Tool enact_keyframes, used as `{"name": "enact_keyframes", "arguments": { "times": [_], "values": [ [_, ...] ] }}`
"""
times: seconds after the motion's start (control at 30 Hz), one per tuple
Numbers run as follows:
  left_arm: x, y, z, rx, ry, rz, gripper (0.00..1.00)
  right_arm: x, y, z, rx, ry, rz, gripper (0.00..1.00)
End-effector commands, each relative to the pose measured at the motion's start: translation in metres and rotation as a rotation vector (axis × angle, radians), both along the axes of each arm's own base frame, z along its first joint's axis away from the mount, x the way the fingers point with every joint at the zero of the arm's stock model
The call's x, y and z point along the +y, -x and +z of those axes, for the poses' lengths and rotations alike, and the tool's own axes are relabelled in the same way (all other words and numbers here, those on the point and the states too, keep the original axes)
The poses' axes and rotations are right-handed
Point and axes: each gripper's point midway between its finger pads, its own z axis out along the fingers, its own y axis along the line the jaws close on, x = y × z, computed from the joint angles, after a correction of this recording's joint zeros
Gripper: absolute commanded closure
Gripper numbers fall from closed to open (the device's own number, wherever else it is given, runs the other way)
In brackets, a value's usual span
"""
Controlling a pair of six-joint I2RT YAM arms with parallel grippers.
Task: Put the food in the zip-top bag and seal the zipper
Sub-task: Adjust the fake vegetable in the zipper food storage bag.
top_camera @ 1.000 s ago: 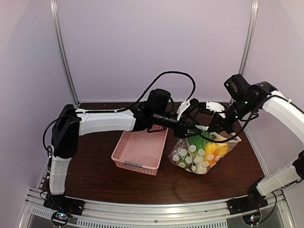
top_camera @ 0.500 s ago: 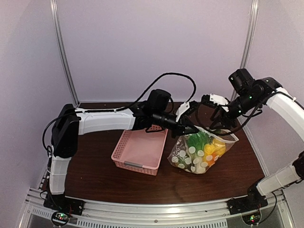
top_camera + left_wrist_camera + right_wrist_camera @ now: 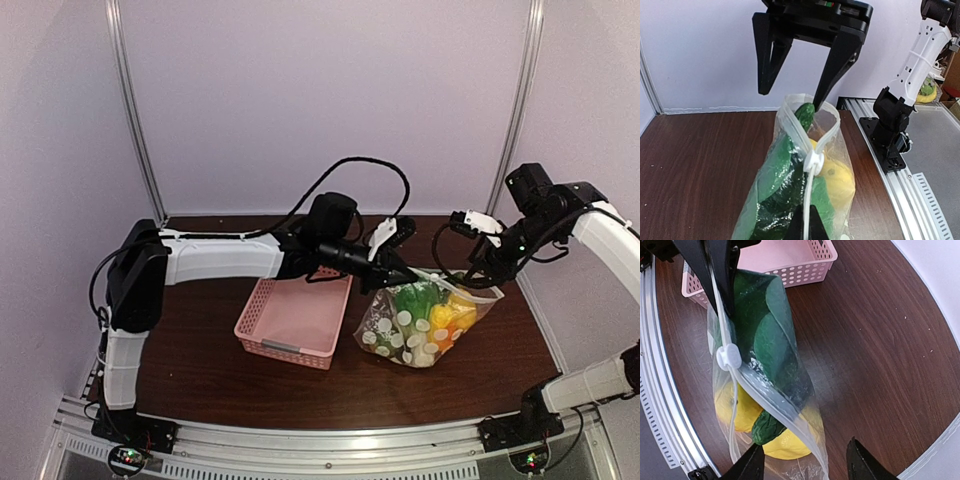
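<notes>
My left hand [image 3: 402, 274] is pinched together on the near end of the zipper [image 3: 775, 397], with my forearm stretched low and level across the pink basket [image 3: 295, 315]. From that pinch the zip-top bag [image 3: 415, 325] hangs tilted, and its lower end seems to rest on the counter [image 3: 200, 370] just right of the basket. A white slider [image 3: 812, 161] sits partway along the strip; beyond it the mouth gapes. Inside I see the leafy green [image 3: 772, 335], a lemon [image 3: 837, 175], and the cucumber's tip [image 3: 805, 112] poking up at the open end. My right hand [image 3: 807, 462] hovers over that end, fingers apart and pointing down, gripping nothing. That arm bends in from the right with its wrist raised.
</notes>
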Motion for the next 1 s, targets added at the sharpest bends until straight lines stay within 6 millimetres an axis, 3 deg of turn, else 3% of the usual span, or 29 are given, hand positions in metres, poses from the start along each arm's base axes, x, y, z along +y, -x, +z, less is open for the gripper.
{"name": "enact_keyframes", "arguments": {
  "times": [0.0,0.2,0.4,0.67,0.73,0.8,0.9,0.97],
  "values": [
    [0.004,0.010,0.024,-0.018,0.049,-0.029,1.00,0.014,-0.004,0.028,-0.038,-0.106,0.008,0.43],
    [0.005,0.013,0.036,-0.015,0.081,-0.038,1.00,0.021,-0.005,0.020,-0.015,-0.150,0.008,0.44],
    [0.006,0.013,0.040,-0.017,0.084,-0.033,1.00,0.014,-0.007,-0.001,0.024,-0.100,-0.020,0.67],
    [0.007,0.011,0.046,-0.030,0.098,-0.018,1.00,-0.017,0.010,-0.021,0.004,0.057,-0.065,0.61],
    [0.007,0.012,0.046,-0.011,0.101,-0.023,1.00,-0.018,0.008,-0.012,-0.024,0.044,-0.096,0.58],
    [0.007,0.014,0.047,0.003,0.104,-0.029,1.00,-0.015,0.002,0.010,-0.078,-0.002,-0.125,0.58],
    [0.007,0.013,0.052,0.007,0.114,-0.027,1.00,-0.005,0.001,0.053,-0.142,-0.106,-0.135,0.64],
    [0.007,0.014,0.055,0.014,0.125,-0.026,1.00,0.004,0.009,0.062,-0.132,-0.165,-0.107,0.69]
  ]
}}
